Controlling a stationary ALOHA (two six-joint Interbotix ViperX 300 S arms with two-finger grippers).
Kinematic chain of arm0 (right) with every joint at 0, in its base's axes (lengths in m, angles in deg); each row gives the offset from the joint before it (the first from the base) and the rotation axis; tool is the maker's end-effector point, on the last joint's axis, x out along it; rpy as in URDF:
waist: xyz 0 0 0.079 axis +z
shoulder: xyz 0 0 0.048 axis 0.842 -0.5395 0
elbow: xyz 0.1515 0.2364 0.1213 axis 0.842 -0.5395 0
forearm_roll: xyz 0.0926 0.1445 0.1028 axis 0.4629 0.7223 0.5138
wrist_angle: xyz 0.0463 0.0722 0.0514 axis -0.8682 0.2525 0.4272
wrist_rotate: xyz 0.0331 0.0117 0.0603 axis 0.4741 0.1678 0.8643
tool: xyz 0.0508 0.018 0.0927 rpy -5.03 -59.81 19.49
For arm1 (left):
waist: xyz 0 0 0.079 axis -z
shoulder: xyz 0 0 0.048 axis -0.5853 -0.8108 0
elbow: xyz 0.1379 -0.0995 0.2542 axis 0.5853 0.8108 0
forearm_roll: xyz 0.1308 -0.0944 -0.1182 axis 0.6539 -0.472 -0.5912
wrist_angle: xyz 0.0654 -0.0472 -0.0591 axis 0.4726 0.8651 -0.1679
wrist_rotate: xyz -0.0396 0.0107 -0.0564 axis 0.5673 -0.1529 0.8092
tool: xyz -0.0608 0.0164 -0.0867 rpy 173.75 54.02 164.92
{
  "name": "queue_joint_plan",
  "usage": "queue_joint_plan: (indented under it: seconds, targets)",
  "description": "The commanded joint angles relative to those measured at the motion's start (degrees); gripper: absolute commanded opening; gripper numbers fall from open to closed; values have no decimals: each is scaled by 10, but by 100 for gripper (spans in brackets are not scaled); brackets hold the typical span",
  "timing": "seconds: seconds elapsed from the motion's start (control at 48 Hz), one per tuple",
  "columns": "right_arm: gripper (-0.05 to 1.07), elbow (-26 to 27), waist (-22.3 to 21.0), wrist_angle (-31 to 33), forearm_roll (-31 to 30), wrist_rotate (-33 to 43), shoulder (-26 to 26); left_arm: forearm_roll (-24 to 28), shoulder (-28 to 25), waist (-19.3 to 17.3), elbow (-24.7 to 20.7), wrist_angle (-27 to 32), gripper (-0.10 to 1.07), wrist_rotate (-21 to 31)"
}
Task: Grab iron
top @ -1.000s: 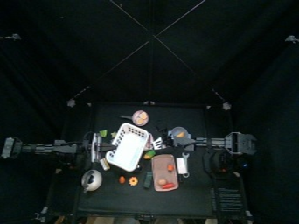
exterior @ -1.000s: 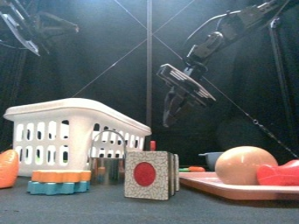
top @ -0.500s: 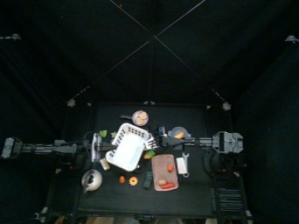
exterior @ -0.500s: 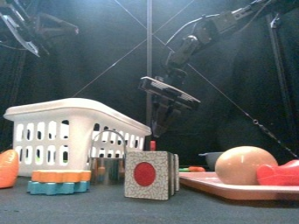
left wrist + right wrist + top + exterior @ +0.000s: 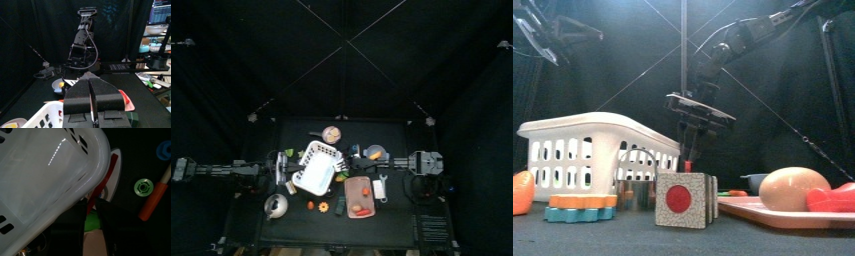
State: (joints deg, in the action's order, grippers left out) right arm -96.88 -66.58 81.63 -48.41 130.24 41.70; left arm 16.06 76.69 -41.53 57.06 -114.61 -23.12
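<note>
Jaws of the left gripper [image 5: 93,95] are seen pressed together with nothing between them, held high over the table's left side. The right gripper [image 5: 98,214] is lowered beside the white perforated plastic laundry basket [image 5: 47,183]; its two jaws are parted, with the tip of the red and white toy iron [image 5: 110,175] lying just ahead of them. The iron is found tight against the basket's wall, near the table's middle, and no contact with the jaws can be made out.

The basket is placed left of centre [image 5: 315,166] and stands close along the iron's side. A green ring-shaped piece [image 5: 142,187] and an orange-handled tool [image 5: 155,199] are seen just beyond the iron, with a blue ring [image 5: 163,150] farther off. A green rounded object [image 5: 92,221] is partly hidden behind the right jaws.

Toward the front edge, a small card block with a red disc [image 5: 684,199] is stood upright, a peach-coloured ball [image 5: 794,188] rests on a pink tray [image 5: 780,212], and an orange and teal scalloped stack [image 5: 581,207] lies near the front left corner.
</note>
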Motion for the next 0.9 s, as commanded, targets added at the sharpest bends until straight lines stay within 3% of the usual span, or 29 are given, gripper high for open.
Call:
queue_joint_plan:
  seconds: [0.0,0.875]
  targets:
    - [63,14,-4,0,-2,0,7,-1,-3,-3,-7,-3,0,1]
    - [71,18,-5,11,-32,46,-11,-1,-3,-4,-5,-3,0,0]
